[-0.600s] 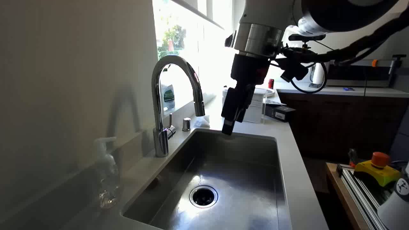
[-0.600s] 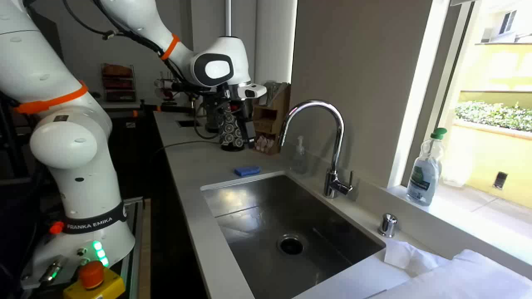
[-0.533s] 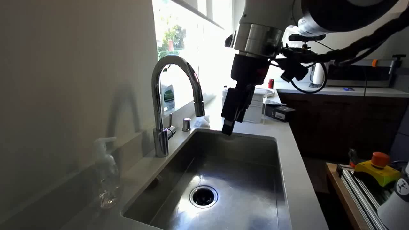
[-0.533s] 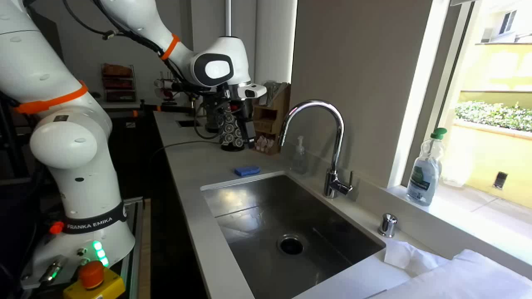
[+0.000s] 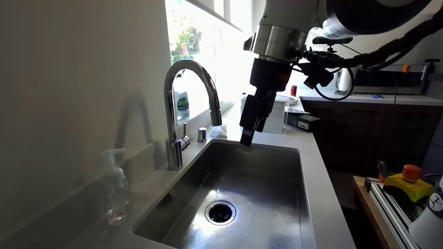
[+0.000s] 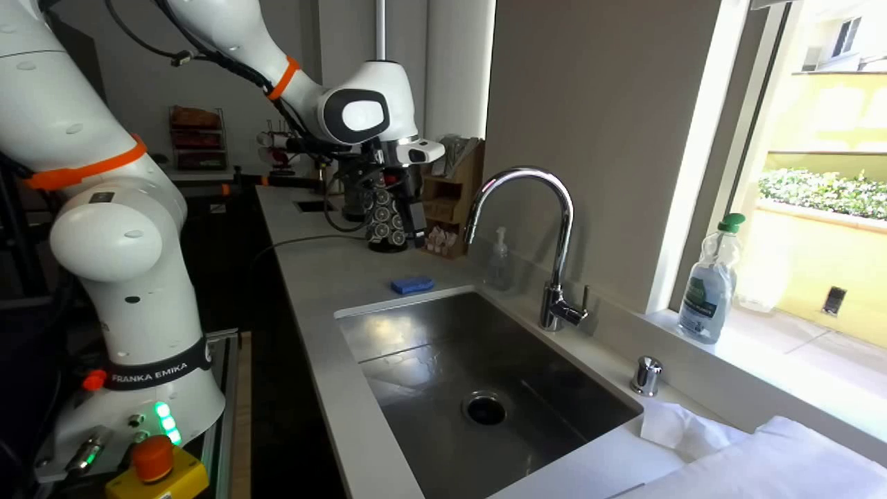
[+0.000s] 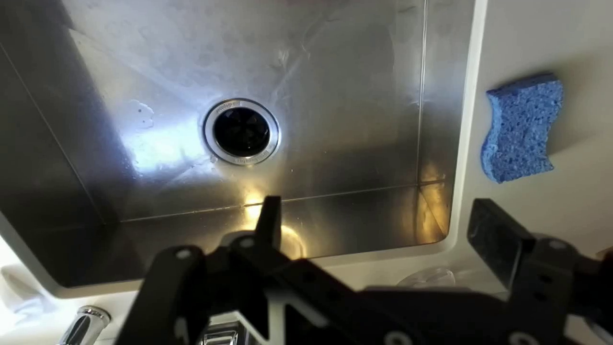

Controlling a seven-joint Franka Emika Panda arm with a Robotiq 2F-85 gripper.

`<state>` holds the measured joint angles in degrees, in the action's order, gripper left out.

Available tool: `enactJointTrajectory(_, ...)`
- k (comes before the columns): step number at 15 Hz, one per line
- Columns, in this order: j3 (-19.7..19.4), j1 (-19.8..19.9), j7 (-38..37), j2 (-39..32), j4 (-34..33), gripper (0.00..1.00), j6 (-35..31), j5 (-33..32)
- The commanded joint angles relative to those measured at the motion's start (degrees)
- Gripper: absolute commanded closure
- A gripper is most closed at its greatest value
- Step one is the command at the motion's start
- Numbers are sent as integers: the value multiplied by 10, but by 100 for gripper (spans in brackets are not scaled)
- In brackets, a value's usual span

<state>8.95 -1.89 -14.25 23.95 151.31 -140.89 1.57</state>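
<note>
Two words, "FRANKA EMIKA", can be read on the arm base (image 6: 149, 384); the label (image 6: 698, 299) on the soap bottle (image 6: 719, 267) is illegible. At 3 o'clock in the wrist view, a blue sponge (image 7: 522, 129) is set on the counter (image 7: 531, 43) beside the sink's rim (image 7: 463, 158). The gripper (image 7: 378, 201) is held high, fingers (image 7: 500, 235) spread wide, nothing gripped, the rim seen between them. At 10 o'clock, a drain (image 7: 242, 132) is set in the sink (image 7: 345, 143).

Wavy-edged blue sponge (image 7: 523, 128) beside sink (image 7: 345, 120)
</note>
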Motion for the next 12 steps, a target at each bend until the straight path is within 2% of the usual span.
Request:
enactJointTrajectory(1, -10, 24, -10, 25, -6, 0, 26, -32)
enactJointTrajectory(3, -20, 72, -30, 58, -2, 0, 23, -77)
enactJointTrajectory(6, -70, 118, 9, 71, -17, 0, 0, -96)
enactJointTrajectory(8, -108, 132, 59, 71, -36, 0, -11, -101)
enactJointTrajectory(10, -151, 128, 126, 63, -58, 0, -27, -87)
enactJointTrajectory(12, -205, 100, 211, 58, -81, 0, -30, -51)
